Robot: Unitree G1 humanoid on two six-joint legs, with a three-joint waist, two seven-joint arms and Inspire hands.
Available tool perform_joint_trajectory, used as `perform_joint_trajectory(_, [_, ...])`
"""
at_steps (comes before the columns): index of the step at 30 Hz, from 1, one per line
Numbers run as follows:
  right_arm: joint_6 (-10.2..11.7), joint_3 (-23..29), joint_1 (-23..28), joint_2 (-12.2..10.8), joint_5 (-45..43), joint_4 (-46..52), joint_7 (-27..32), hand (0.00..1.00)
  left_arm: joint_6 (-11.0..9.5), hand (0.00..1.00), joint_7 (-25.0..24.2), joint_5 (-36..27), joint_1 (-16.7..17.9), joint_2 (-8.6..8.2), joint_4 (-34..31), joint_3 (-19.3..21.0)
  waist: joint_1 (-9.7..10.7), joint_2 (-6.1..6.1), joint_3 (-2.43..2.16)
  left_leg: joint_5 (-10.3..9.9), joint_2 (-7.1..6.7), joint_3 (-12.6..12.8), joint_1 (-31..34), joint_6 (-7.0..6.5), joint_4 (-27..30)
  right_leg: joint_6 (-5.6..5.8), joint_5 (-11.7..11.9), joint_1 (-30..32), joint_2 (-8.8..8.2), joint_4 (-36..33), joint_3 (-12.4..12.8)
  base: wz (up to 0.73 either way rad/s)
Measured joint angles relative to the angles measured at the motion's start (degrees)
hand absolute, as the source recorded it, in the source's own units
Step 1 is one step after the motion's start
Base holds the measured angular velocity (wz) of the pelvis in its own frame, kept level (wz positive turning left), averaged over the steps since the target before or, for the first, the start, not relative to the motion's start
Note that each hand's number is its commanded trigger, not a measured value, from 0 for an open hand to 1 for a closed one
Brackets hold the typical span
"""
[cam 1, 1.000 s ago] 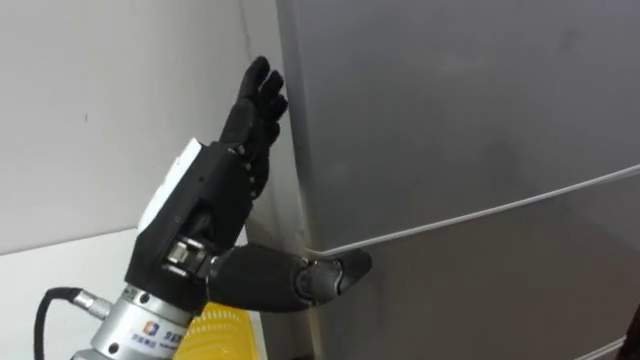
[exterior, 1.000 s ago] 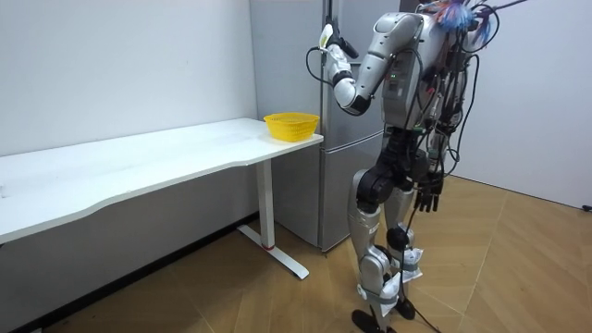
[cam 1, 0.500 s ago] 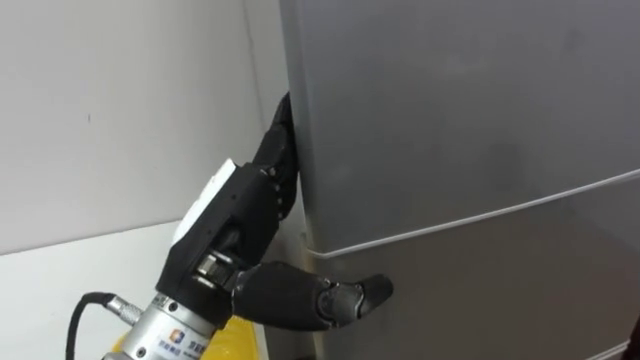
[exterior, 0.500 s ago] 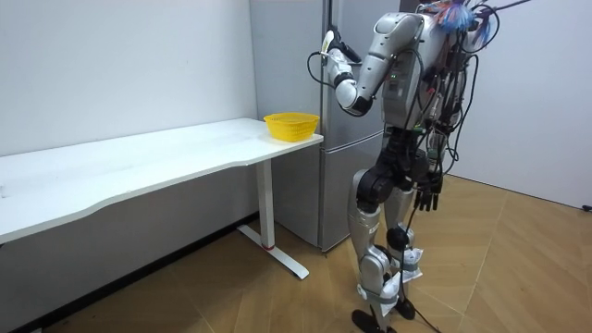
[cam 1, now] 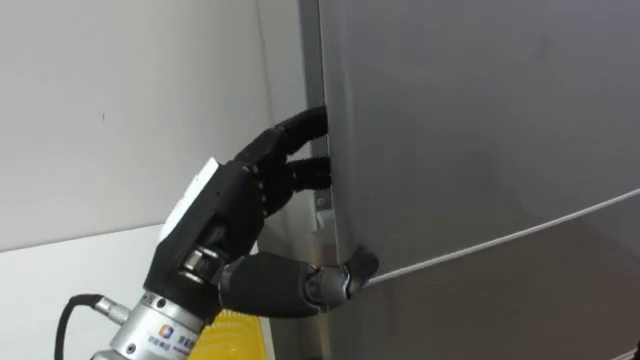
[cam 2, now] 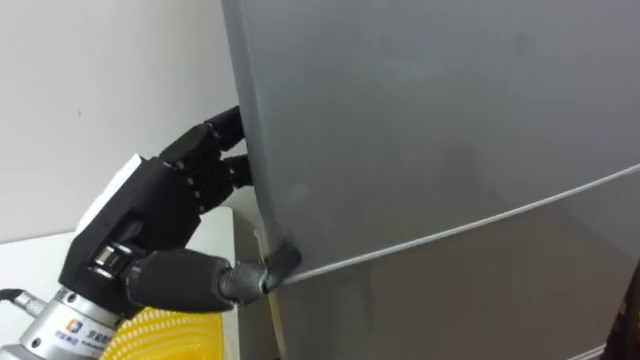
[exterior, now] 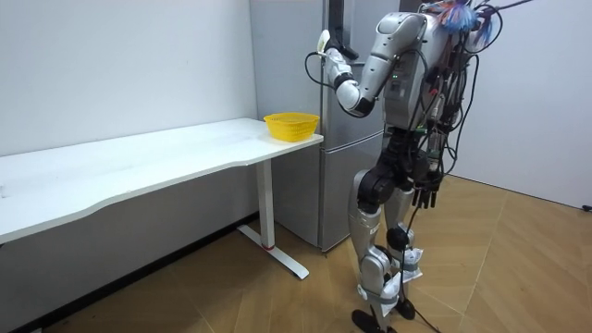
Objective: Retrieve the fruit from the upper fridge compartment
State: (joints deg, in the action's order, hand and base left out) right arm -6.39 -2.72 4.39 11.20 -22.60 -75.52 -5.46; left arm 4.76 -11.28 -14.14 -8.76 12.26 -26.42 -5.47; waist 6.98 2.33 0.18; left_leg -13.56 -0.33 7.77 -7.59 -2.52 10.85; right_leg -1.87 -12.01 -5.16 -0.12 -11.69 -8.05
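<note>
The grey upper fridge door [cam 1: 480,130] stands slightly ajar, with a narrow gap along its left edge. My left hand [cam 1: 230,220] grips that edge: the fingers curl into the gap behind the door and the thumb [cam 1: 345,278] presses on the front near the seam above the lower door [cam 1: 520,300]. In the room view I stand right at the fridge [exterior: 287,55] with the left hand [exterior: 331,48] raised to the door edge. My right hand [exterior: 425,192] hangs at my side, fingers relaxed. What is inside the fridge is hidden.
A yellow basket [exterior: 290,125] sits on the end of the long white table [exterior: 139,166], right beside the fridge and just below my left arm. A white wall [cam 1: 120,100] runs behind the table. Wooden floor spreads out behind me.
My left hand went from flat beside the fridge to hooked round the upper door's edge. The door has come out a little, opening a gap.
</note>
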Motion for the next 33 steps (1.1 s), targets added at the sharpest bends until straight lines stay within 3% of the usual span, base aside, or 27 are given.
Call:
perform_joint_trajectory(11, [0.0,-0.5,0.0,0.0,0.2,0.0,-0.2,0.00,0.0,0.00,-1.9,-1.5,0.0,0.03,0.0,-1.3,-0.8,0.04,-0.01,0.0,0.00,0.0,0.1,0.00,0.1,0.00,0.0,0.2,-0.01,0.0,0.0,0.00])
perform_joint_trajectory(18, [0.1,-0.5,-0.6,0.0,-0.1,0.0,-1.0,0.00,0.0,0.00,-3.5,-1.5,0.0,0.15,0.0,-3.8,0.6,0.04,-0.02,0.0,0.05,0.0,0.2,0.00,0.0,-0.01,0.0,0.1,0.07,-0.2,0.1,0.00])
perform_joint_trajectory(33, [1.7,-0.6,-1.3,0.4,2.4,-1.6,-0.9,0.00,0.0,0.00,-3.0,-3.4,0.0,0.51,-0.2,-4.9,0.9,-0.04,0.04,0.0,0.03,0.1,0.1,0.00,-0.1,0.00,0.0,0.4,0.04,0.1,0.2,0.00])
